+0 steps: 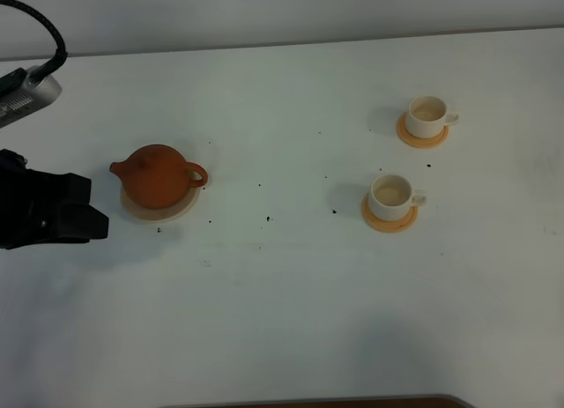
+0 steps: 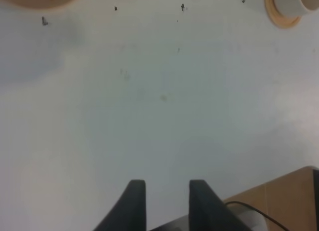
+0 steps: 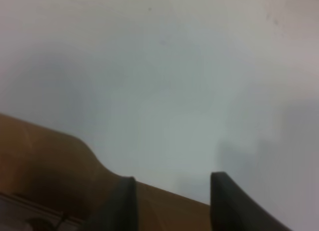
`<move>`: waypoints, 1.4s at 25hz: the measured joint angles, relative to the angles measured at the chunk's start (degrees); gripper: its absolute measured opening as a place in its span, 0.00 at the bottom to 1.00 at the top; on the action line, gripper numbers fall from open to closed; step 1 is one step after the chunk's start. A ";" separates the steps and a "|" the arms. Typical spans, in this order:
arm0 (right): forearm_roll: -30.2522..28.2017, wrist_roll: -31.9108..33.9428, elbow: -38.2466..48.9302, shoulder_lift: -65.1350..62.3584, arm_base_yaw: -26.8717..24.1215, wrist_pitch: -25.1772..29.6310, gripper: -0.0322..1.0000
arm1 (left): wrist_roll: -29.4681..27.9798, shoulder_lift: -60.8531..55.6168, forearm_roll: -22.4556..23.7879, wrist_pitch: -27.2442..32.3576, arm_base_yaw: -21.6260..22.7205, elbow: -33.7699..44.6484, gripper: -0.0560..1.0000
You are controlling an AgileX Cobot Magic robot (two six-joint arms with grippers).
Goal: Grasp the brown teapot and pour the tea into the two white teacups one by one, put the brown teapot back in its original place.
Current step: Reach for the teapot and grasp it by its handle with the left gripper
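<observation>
Squat reddish-brown teapot, lid on, sits on its pale saucer, left of centre. My left gripper hovers at the left edge, jaws parted, empty; my right gripper gapes empty too.

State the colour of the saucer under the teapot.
The saucer is pale beige, seen best in the exterior high view.

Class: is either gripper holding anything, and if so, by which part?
Nothing is held. The left gripper and right gripper are both empty; the teapot sits on its saucer.
</observation>
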 joint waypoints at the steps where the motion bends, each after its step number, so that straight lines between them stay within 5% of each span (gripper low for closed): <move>1: 0.00 -0.04 0.00 0.00 0.00 0.00 0.40 | 0.00 0.96 0.19 0.00 -0.65 -0.82 0.30; 11: 0.00 -0.18 0.04 0.00 0.00 0.07 0.40 | -6.38 11.06 8.68 0.00 -12.85 -10.27 0.30; 17: -0.06 -0.18 0.04 0.00 -0.83 0.07 0.40 | -9.32 15.53 11.46 0.10 -15.29 -15.23 0.30; 35: -0.72 -0.20 0.04 -11.71 -24.32 0.14 0.40 | -11.20 18.04 13.17 0.52 -15.55 -22.85 0.30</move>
